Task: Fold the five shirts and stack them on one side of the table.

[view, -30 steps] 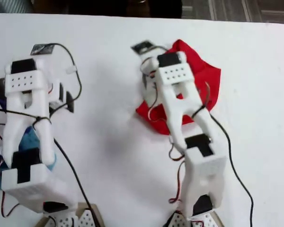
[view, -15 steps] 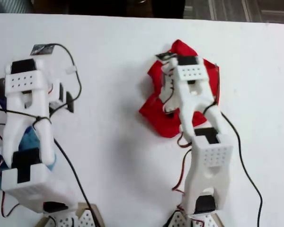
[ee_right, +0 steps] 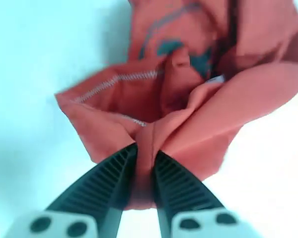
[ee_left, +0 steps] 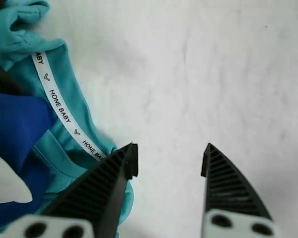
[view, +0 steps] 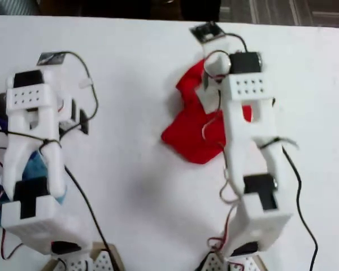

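Your right gripper [ee_right: 145, 150] pinches a thin fold of red shirt [ee_right: 203, 119]; pull hard and it may slip.

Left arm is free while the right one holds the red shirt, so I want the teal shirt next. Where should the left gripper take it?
Probably the collar edge carrying the white tape, coming in from the bare table side. That hem lies exposed right beside the open left gripper, while the blue shirt covers part of the teal shirt farther in.
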`<act>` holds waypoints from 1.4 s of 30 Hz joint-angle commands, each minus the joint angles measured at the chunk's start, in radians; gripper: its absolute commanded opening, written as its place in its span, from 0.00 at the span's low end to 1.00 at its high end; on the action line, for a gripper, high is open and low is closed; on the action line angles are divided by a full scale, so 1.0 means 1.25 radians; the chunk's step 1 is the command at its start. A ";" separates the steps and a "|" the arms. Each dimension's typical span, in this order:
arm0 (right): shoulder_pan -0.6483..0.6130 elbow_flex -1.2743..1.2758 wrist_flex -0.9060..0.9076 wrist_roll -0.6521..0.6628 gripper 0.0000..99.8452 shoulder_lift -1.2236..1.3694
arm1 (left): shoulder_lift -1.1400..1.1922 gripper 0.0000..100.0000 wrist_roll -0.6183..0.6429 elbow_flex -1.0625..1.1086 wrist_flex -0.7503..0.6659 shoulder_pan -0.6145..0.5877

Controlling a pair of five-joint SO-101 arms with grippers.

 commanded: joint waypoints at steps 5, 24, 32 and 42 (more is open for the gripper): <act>-0.107 -0.031 0.007 0.009 0.02 -0.246 | -0.037 0.23 0.000 -0.007 -0.006 0.005; -0.386 0.096 0.003 0.007 0.05 -0.498 | -0.042 0.23 0.000 -0.007 -0.001 0.002; -0.386 0.196 -0.001 0.007 0.27 -0.466 | -0.042 0.23 0.000 -0.045 0.028 -0.037; -0.118 0.177 -0.161 0.000 0.24 -0.439 | -0.036 0.23 0.001 -0.052 0.044 0.016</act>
